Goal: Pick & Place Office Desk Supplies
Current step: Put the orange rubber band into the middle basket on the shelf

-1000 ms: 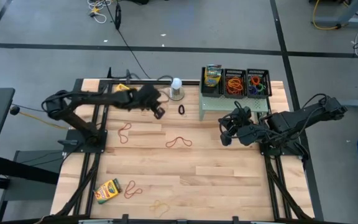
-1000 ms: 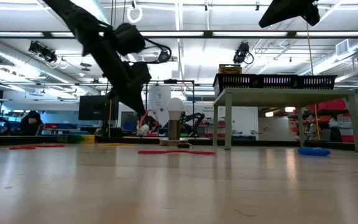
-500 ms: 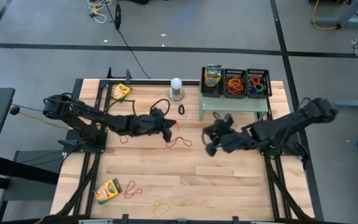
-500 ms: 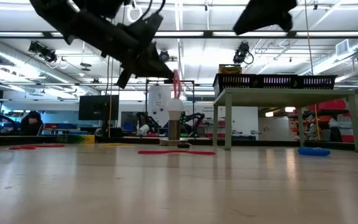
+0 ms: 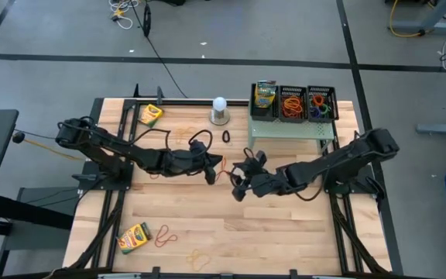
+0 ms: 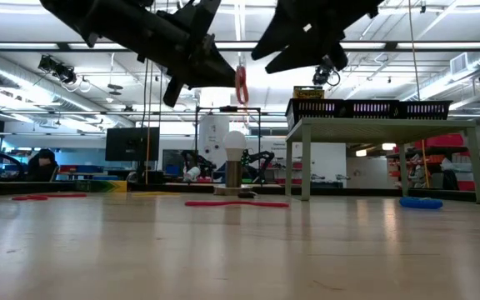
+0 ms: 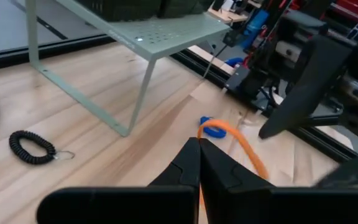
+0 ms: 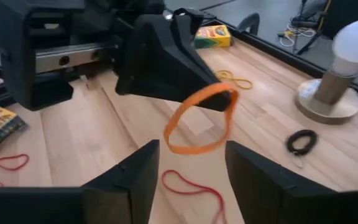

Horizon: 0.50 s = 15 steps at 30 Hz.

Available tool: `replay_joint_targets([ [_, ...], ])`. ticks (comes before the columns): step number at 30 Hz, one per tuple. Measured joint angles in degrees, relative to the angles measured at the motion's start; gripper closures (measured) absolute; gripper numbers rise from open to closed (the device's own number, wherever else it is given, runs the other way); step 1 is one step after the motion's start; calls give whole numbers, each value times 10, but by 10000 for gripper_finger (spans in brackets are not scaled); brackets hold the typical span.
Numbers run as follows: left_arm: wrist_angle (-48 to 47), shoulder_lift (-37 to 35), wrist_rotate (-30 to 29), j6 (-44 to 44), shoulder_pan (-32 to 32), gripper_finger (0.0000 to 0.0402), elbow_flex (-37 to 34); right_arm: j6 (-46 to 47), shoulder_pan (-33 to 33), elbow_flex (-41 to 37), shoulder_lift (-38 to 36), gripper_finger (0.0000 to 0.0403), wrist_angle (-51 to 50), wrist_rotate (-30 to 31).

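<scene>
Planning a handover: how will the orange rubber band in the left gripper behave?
The orange rubber band hangs as an open loop from the shut left gripper, so it is probably light and floppy. Its thin strand may slip between the open right gripper fingers.

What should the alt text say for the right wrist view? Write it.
The left gripper holds an orange rubber band in the air, just beyond the right gripper and its open fingers. Below on the wooden table lie red bands, crayon boxes, a black coil and a white ball lamp.
</scene>
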Motion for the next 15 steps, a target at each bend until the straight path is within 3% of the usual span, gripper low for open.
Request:
replay_joint_targets([
  [7, 15, 0, 9, 3, -10, 400, 1, 0, -13, 0, 33, 206, 66, -11],
  [15, 21, -2, 35, 10, -18, 400, 1, 4, -30, 0, 55, 252, 104, -44],
])
